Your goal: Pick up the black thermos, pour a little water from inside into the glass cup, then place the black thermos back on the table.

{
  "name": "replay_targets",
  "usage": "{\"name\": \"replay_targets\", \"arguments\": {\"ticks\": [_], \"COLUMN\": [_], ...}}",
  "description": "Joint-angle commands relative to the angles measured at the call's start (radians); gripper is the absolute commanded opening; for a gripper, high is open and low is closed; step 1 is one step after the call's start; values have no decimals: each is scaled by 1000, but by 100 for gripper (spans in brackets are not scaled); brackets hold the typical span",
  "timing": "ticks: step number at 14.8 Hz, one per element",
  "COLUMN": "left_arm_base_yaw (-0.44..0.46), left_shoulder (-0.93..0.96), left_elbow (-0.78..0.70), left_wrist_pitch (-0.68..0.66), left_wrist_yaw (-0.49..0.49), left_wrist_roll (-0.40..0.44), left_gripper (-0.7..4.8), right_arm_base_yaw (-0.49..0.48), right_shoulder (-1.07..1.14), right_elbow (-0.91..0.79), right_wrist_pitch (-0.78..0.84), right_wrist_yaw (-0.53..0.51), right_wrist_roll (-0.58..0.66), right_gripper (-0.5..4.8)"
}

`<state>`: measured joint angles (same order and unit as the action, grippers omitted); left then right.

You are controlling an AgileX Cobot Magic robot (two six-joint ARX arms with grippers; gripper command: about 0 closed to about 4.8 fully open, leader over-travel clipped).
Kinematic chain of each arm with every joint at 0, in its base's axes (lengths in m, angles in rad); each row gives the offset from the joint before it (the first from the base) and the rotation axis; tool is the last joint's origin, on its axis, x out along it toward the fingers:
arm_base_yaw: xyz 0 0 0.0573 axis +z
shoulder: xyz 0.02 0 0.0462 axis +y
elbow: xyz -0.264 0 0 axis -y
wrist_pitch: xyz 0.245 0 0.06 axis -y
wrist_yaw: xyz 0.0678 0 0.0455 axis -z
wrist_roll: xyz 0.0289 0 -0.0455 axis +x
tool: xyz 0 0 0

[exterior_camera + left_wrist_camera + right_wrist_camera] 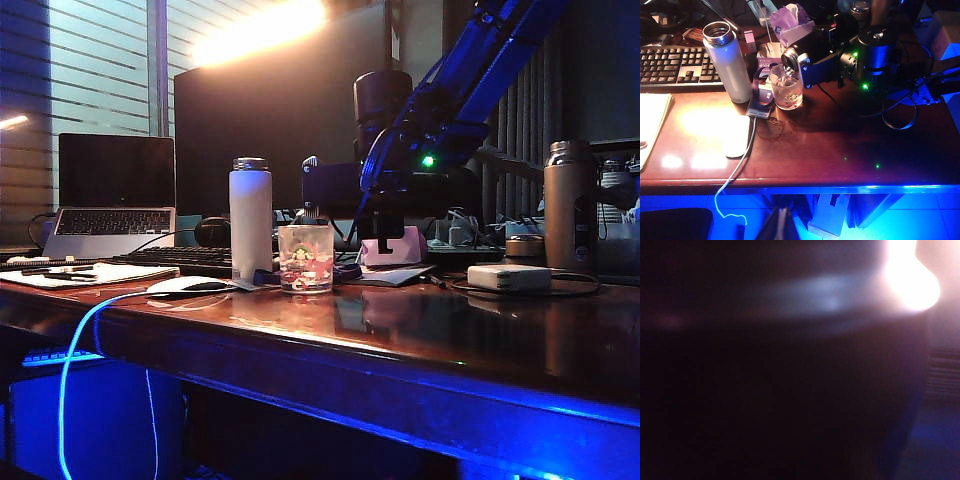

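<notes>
Halfway: right gripper (805, 62), jaws clamped on the black thermos (807, 47), pours into the glass cup (786, 87); returning it to the bench (840, 145) remains; left gripper's closed tips seen.

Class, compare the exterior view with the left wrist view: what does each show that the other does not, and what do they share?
Only the exterior view: a laptop at the back and a bronze-grey flask. Only the left wrist view: the black thermos tipped with its mouth over the glass cup, and the floor under the table. Both: cup, white bottle, keyboard, and the right gripper around the thermos. Left gripper's closed tips seen only in the left wrist view.
</notes>
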<state>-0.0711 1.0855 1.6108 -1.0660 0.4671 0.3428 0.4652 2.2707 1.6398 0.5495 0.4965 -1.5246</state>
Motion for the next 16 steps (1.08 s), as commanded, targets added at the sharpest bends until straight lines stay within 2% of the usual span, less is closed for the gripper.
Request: {"name": "replay_targets", "arguments": {"ticks": [1, 7, 10, 13, 16], "left_arm_base_yaw": [-1, -1, -1, -1, -1], "left_shoulder": [-2, -2, -2, -2, -2], "left_elbow": [0, 0, 0, 0, 0], "left_wrist_pitch": [13, 13, 13, 13, 13], "left_wrist_yaw": [5, 5, 4, 4, 4], "left_wrist_roll": [-2, -2, -2, -2, -2], "left_gripper": [-2, -1, -2, -2, -2], "right_arm_base_yaw": [-1, -13, -13, -13, -13], "right_shoulder": [-13, -13, -13, -13, -13], "right_elbow": [10, 10, 10, 10, 10], "right_wrist_pitch": [53, 53, 53, 43, 32], "right_wrist_yaw": [13, 25, 24, 22, 21], "right_wrist_roll": [6, 11, 161, 229, 405], "right_gripper": [147, 148, 148, 148, 147]}}
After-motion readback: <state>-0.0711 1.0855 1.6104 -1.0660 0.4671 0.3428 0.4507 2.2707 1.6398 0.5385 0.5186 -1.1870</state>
